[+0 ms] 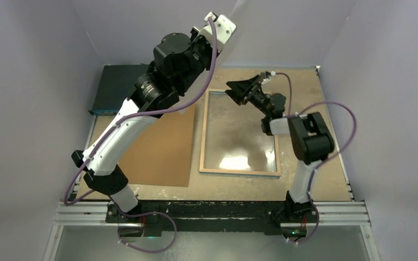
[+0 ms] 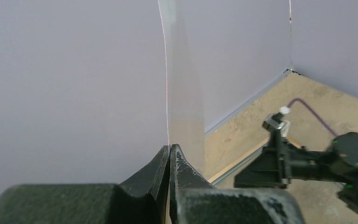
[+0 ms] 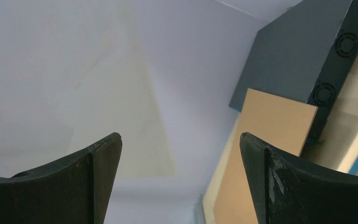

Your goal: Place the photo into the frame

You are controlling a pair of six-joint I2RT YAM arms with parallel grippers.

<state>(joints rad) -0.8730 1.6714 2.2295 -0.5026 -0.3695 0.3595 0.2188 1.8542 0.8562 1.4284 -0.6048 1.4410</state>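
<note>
Left tool: pressed together, pinching the photo by one edge. The sheet stands upright from the tool, held high at the far side by the back wall, with only its pale side showing.

Frame: flat on the tabletop, wood-coloured rim up, long axis near–far. It lies below the photo and nearer.

Right tool: spread wide, empty, over the frame's far-left corner and pointing up at the sheet.

Judgement: the left arm has the sheet. The coming move is the right tool going left to the sheet to take hold of it.
</note>
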